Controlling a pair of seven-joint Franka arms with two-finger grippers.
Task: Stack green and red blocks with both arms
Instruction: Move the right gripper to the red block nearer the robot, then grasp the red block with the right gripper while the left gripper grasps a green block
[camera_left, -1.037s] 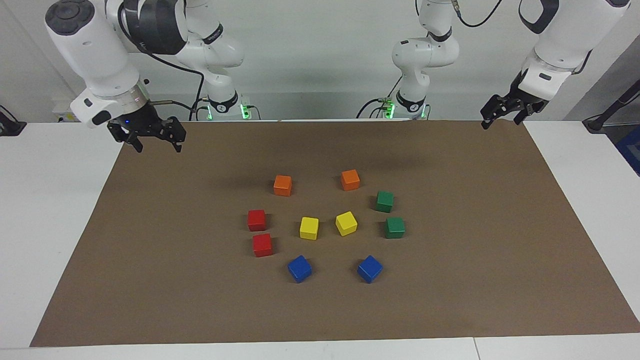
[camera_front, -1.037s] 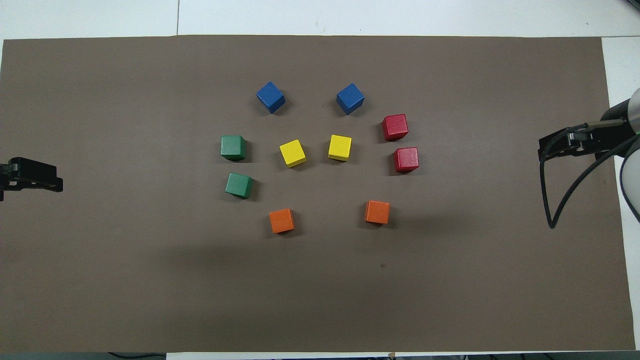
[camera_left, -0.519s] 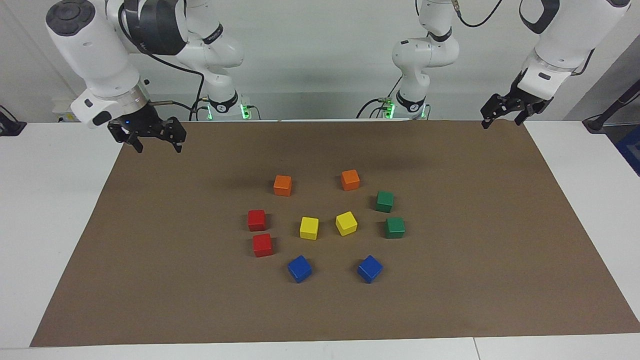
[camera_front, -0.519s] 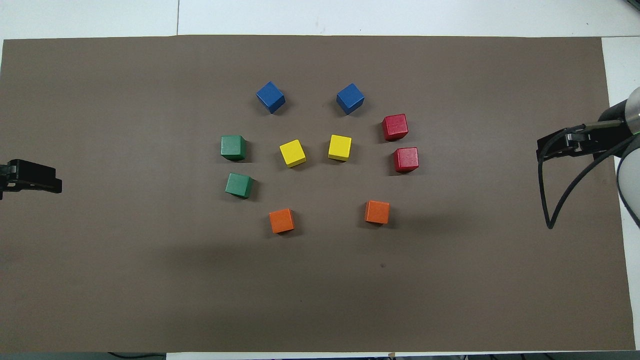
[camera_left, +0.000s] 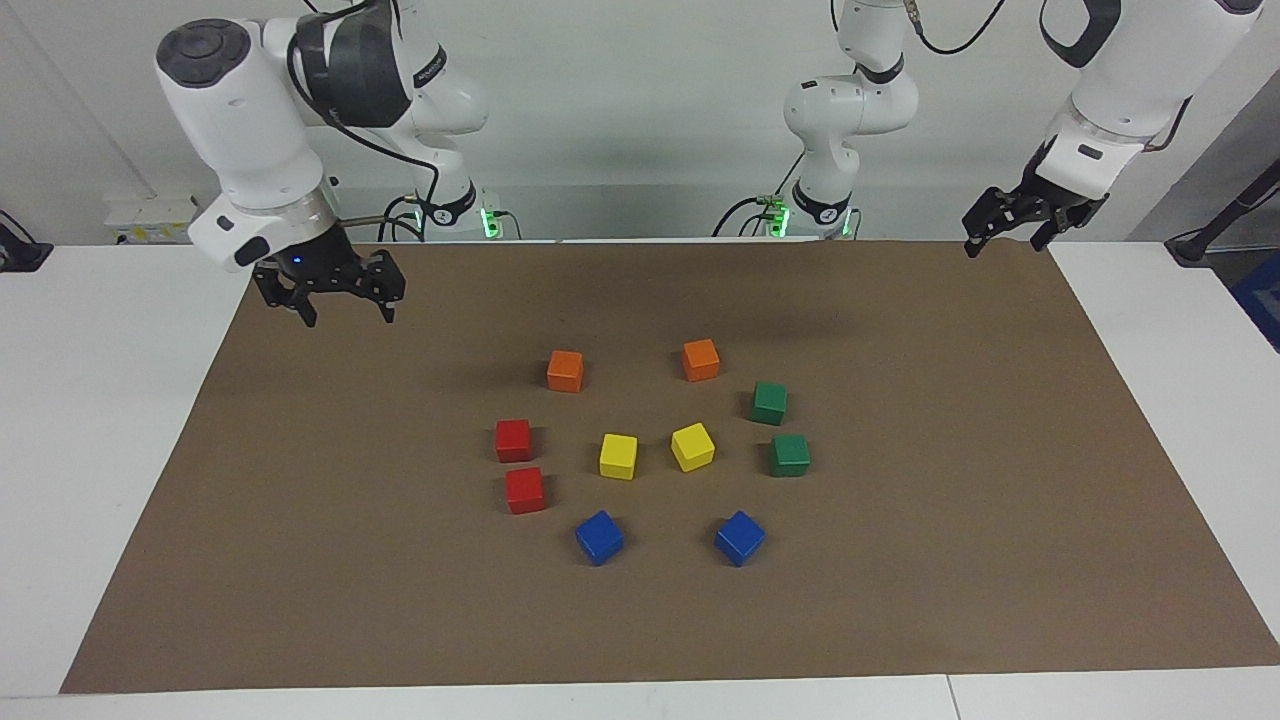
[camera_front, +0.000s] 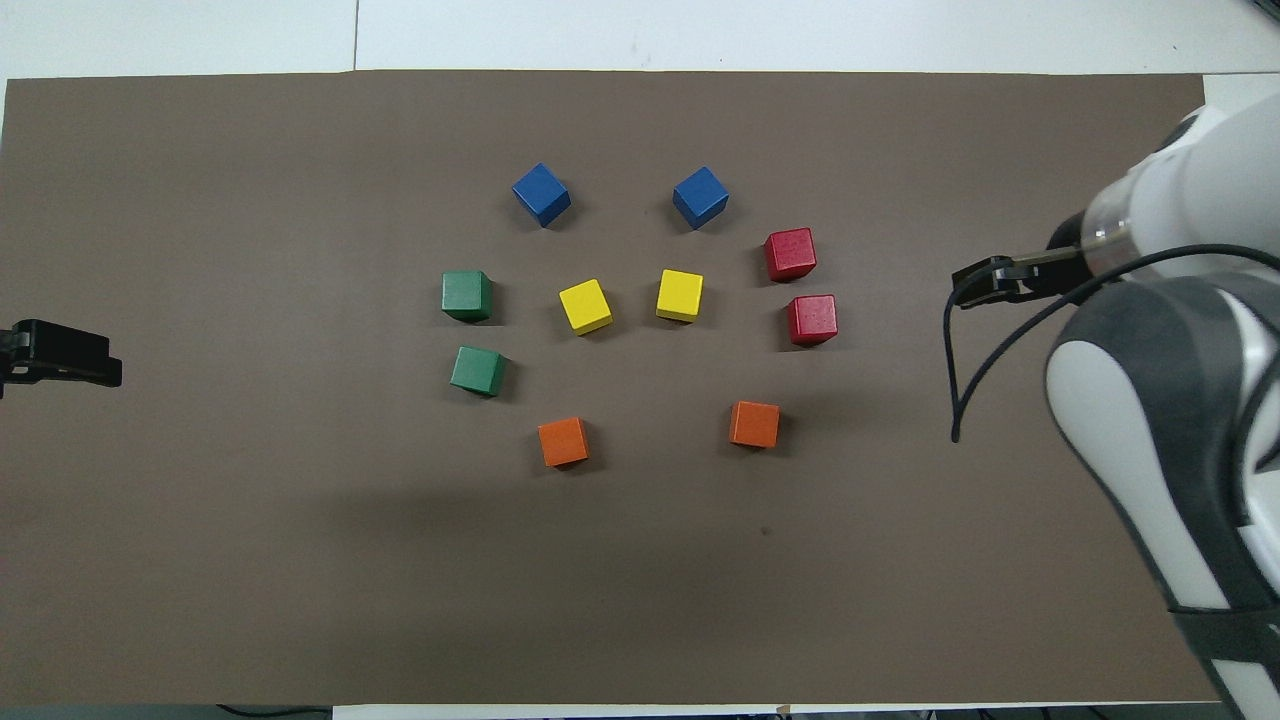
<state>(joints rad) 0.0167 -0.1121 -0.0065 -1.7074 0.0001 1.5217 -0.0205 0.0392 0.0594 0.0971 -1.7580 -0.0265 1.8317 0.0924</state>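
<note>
Two green blocks (camera_left: 769, 403) (camera_left: 789, 455) sit side by side on the brown mat, toward the left arm's end of the cluster; from overhead they are the green blocks (camera_front: 466, 295) (camera_front: 478, 370). Two red blocks (camera_left: 513, 440) (camera_left: 525, 490) sit toward the right arm's end, seen from overhead as the red blocks (camera_front: 790, 253) (camera_front: 811, 319). All lie singly. My right gripper (camera_left: 347, 315) hangs open and empty over the mat toward the middle of its side at the right arm's end. My left gripper (camera_left: 1002, 245) hangs open and empty over the middle of the mat's edge at the left arm's end, and shows at the overhead view's edge (camera_front: 60, 352).
Two orange blocks (camera_left: 565, 370) (camera_left: 700, 359) lie nearest the robots. Two yellow blocks (camera_left: 618, 456) (camera_left: 692, 446) sit in the middle and two blue blocks (camera_left: 599, 537) (camera_left: 739, 537) farthest. The brown mat (camera_left: 950, 560) covers most of the white table (camera_left: 90, 420).
The right arm has swung inward over the mat toward the blocks, its gripper still open. The left gripper has hardly moved. No block has moved.
</note>
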